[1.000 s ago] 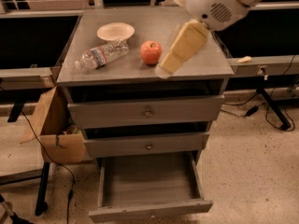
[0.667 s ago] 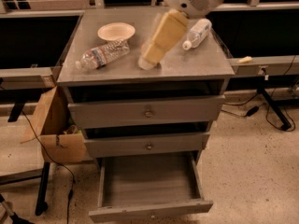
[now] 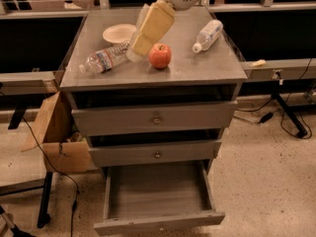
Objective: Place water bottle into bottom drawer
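Slanting down from the top centre of the frame, the gripper ends well above the grey cabinet top, its yellow body angled toward lower left. In the frame its tip shows just beside the base end of the water bottle, in the narrow space between that bottle and the red apple. Whether the tip touches the bottle cannot be told, nor whether the gripper is spread or closed.

The water bottle lies on its side in the left part of the cabinet top, near the front edge, with its cap pointing toward the left edge and its blue-and-red label band around the middle. A small pale plate rests behind it, partly covered by the gripper. A second, smoother bottle with a white cap lies on its side toward the upper right of the surface, well apart from the apple.

Below, the top drawer is slightly ajar and so is the middle drawer. The bottom drawer at the lower centre of the frame is pulled fully out, showing its bare grey floor. A brown cardboard box stands against the cabinet's left side.
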